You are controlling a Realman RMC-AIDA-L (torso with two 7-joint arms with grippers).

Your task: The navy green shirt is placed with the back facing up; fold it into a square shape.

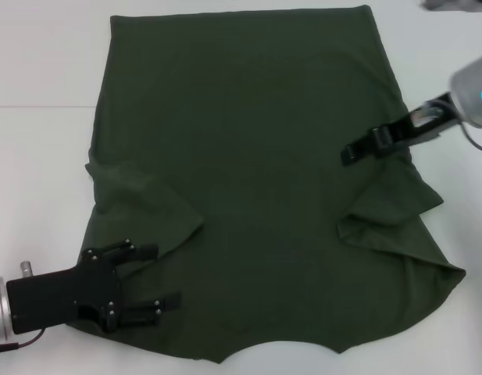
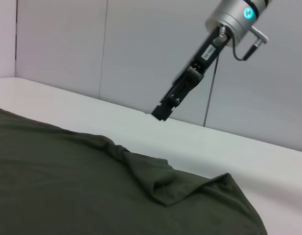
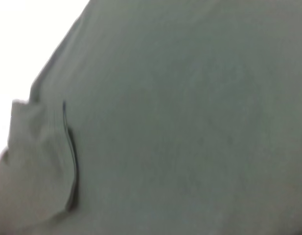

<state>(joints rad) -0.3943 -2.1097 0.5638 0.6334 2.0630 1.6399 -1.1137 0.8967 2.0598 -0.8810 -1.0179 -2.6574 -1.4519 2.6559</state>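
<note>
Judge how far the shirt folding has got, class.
Done: both sleeves of the navy green shirt lie folded inward on the white table. In hand: the left pincer, open, hovers above the near-left corner; the right pincer hovers above the right edge. Left: folding the body into a square.

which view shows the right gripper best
The left wrist view: the right gripper hangs in full profile against the pale wall, above the dark olive-green knit shirt. The head view shows it smaller, over the shirt's right edge. The right wrist view shows only shirt fabric and some white table.
</note>
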